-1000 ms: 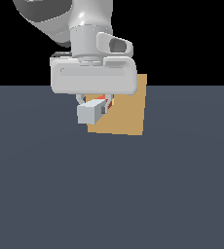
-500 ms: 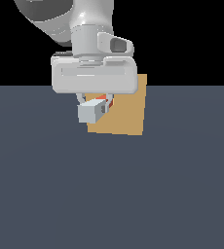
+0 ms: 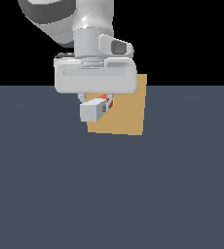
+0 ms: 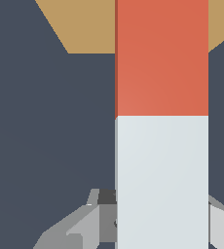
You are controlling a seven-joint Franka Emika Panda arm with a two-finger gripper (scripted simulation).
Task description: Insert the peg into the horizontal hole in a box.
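Tool (image 3: 95, 103) grips red-orange, white-ended peg (image 4: 161, 121).

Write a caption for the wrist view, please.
Gripper holds the peg, red end toward the tan box.

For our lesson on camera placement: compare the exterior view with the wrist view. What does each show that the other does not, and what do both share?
Only the exterior view shows the arm's body, the whole hand from outside, and the box almost entire, standing behind the hand. Only the wrist view shows the long side of the peg, with the clean border between its red-orange part and its white end. Both show the peg in the hand, the tan box and the dark floor. Neither shows the hole.
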